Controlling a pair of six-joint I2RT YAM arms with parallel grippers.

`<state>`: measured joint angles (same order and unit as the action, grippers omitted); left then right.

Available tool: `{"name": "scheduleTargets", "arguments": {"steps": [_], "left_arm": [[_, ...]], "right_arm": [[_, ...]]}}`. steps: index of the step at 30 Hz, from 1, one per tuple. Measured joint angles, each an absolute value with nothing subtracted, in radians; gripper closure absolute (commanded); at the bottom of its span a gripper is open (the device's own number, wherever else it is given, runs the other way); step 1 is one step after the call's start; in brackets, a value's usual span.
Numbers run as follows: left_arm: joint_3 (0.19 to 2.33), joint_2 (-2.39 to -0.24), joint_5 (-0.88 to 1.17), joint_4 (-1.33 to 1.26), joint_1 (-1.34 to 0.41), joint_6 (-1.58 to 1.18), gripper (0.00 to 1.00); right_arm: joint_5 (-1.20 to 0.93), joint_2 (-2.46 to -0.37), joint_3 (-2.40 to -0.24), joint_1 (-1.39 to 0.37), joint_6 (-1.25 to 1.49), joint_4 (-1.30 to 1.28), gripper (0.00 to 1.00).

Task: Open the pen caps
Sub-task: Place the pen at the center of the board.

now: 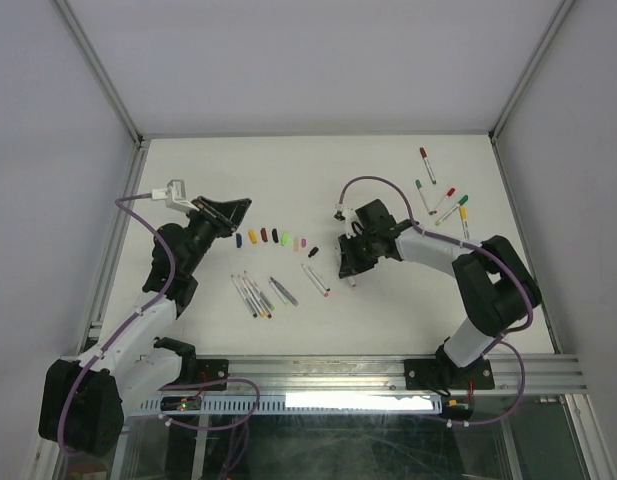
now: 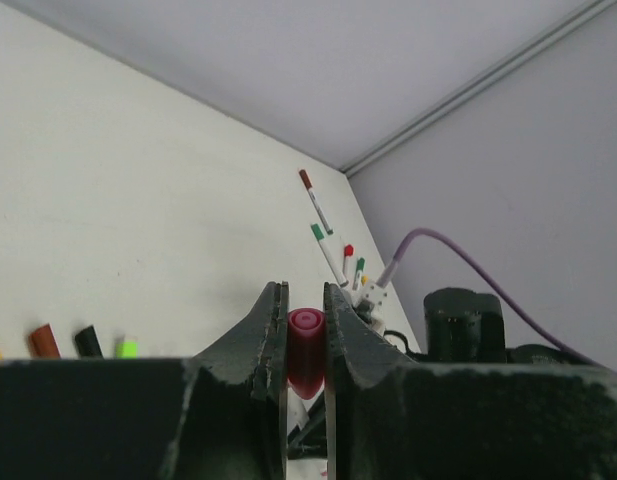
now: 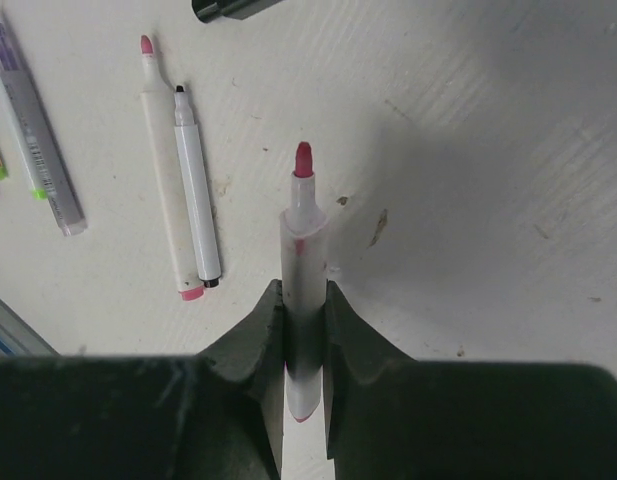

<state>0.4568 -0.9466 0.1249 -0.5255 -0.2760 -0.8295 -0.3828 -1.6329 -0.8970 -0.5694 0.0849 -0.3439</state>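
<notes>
My left gripper is raised above the table and shut on a dark red pen cap, whose open end faces the camera between my fingers. My right gripper is shut on an uncapped grey-white pen barrel with a red tip, held low over the table. A row of loose pen caps lies mid-table: blue, orange, dark red, black, green, pink, pink, black. Four of them show in the left wrist view. A black cap lies at the top edge of the right wrist view.
Several uncapped pens lie in front of the cap row, and two more lie left of my right gripper. Several capped pens lie at the back right. Walls and frame rails enclose the table.
</notes>
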Motion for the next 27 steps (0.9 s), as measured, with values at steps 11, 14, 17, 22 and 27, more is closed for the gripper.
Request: {"name": "scheduleTargets", "arguments": {"steps": [11, 14, 17, 22, 27], "left_arm": [[0.368, -0.898, 0.192, -0.477, -0.331, -0.843, 1.00], [0.367, -0.893, 0.189, -0.473, -0.363, -0.839, 1.00], [0.367, -0.893, 0.180, -0.461, -0.388, -0.830, 1.00], [0.367, -0.896, 0.110, -0.438, -0.480, -0.815, 1.00], [0.369, -0.938, 0.027, -0.432, -0.593, -0.797, 1.00]], "right_arm": [[-0.358, -1.659, -0.916, -0.569, 0.110, -0.342, 0.66], [-0.353, -1.666, -0.924, -0.569, 0.110, -0.343, 0.66], [-0.354, -1.668, -0.928, -0.569, 0.107, -0.345, 0.65], [-0.389, -1.668, -0.940, -0.559, 0.090, -0.356, 0.63], [-0.466, -1.639, -0.945, -0.528, 0.050, -0.370, 0.62]]}}
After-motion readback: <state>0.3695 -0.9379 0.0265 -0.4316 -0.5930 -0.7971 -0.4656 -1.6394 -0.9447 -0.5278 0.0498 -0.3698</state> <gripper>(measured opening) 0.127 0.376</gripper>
